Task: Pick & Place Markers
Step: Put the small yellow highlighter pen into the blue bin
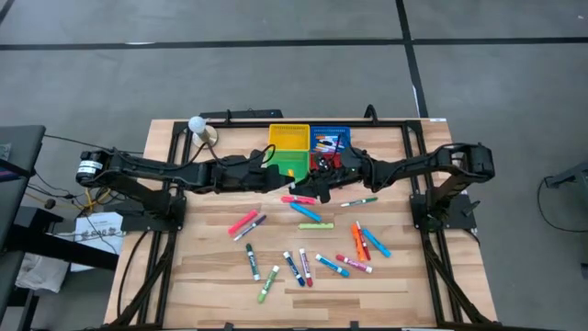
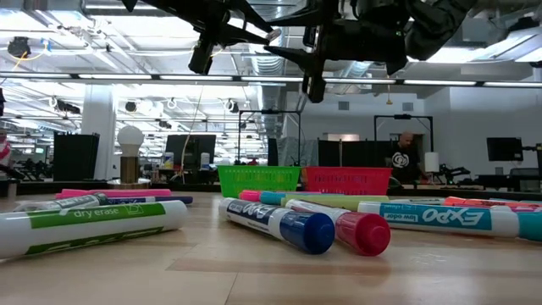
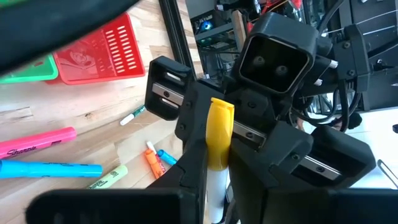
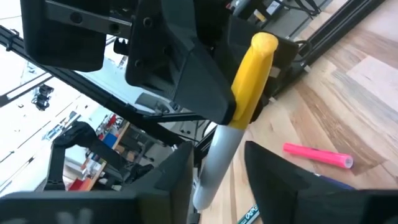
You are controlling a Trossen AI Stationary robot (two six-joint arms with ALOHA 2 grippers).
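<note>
Both arms meet high over the middle of the table, in front of the baskets. My left gripper (image 1: 292,176) is shut on a marker with a yellow cap (image 3: 219,130) and a white barrel (image 4: 214,162). My right gripper (image 4: 214,186) faces it from the table's right. Its open fingers stand close on either side of the white barrel, with a narrow gap showing on each side. Many more markers (image 1: 312,213) in pink, blue, green and orange lie flat on the wooden table (image 1: 211,276). My left gripper pinches the marker between its two fingers about where the yellow cap meets the white barrel (image 4: 238,118). The fingers come nearly level from the table's left and lie across the marker. The marker is lifted well clear of the table.
Four mesh baskets stand at the far middle: yellow (image 1: 288,138), blue (image 1: 329,138), green (image 2: 258,180) and red (image 2: 347,180). A white ball on a stand (image 1: 197,125) is at the far left. A person (image 2: 405,157) is in the room behind.
</note>
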